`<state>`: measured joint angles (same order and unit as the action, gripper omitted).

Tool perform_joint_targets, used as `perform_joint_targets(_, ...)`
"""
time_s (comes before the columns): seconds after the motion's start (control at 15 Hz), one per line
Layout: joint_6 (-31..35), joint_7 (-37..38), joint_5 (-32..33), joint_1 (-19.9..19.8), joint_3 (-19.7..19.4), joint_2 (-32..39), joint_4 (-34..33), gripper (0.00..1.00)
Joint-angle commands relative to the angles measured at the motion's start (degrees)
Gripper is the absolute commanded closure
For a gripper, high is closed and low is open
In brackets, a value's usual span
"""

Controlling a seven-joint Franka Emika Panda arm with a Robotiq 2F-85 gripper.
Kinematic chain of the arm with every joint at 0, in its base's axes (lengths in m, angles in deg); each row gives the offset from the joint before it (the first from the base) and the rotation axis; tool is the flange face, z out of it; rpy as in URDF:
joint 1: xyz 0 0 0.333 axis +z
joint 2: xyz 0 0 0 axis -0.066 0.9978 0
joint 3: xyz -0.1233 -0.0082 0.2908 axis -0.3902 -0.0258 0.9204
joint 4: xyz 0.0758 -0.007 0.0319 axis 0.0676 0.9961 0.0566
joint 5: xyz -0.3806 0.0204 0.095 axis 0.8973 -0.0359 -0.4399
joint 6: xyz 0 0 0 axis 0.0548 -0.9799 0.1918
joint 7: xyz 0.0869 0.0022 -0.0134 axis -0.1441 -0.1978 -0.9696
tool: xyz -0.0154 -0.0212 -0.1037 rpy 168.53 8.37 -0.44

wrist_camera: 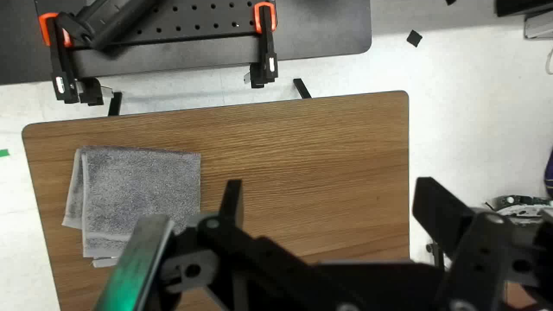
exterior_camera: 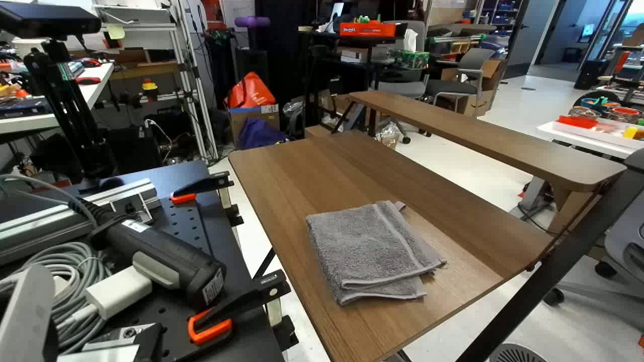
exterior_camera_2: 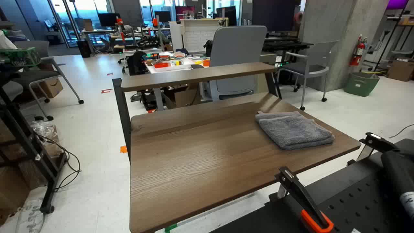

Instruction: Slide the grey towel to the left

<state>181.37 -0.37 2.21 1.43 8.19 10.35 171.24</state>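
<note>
The grey towel lies folded and flat on the brown wooden table, and it shows in both exterior views (exterior_camera: pixel 362 246) (exterior_camera_2: pixel 294 129). The tabletop is bare wood beside it in an exterior view (exterior_camera_2: pixel 194 158). In the wrist view the towel (wrist_camera: pixel 138 190) is at the left end of the table (wrist_camera: pixel 311 147), its lower right part hidden behind a gripper finger. My gripper (wrist_camera: pixel 332 192) is wide open above the table, to the right of the towel, with nothing between its fingers. The gripper does not show in either exterior view.
A raised wooden shelf (exterior_camera: pixel 478 136) runs along the table's long side on dark metal legs. A black bench with orange-handled clamps (exterior_camera_2: pixel 313 207) stands along the opposite side, across a narrow gap. A black handheld device (exterior_camera: pixel 161 251) and cables lie on the bench.
</note>
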Motion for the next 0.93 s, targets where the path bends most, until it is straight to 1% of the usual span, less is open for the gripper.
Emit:
perform_joint_targets(0.0,-0.1,-0.1,-0.2,-0.9,0.8,0.0,-0.1,0.00)
perform_joint_targets(0.07,-0.1,-0.1,-0.2,-0.9,0.8,0.0,-0.1,0.00)
perform_joint_targets(0.2,1.9,3.5,2.3,-1.4,1.6,1.6,0.6,0.00)
perform_joint_targets(0.4,4.5,6.7,4.1,-1.8,1.9,4.2,2.4,0.00)
perform_joint_targets(0.6,9.5,9.6,6.4,-2.0,1.7,8.5,4.5,0.00)
perform_joint_targets(0.67,12.2,11.4,7.7,-2.2,1.7,9.8,5.3,0.00)
perform_joint_targets(0.87,17.2,15.7,10.7,-3.1,0.5,14.8,6.1,0.00)
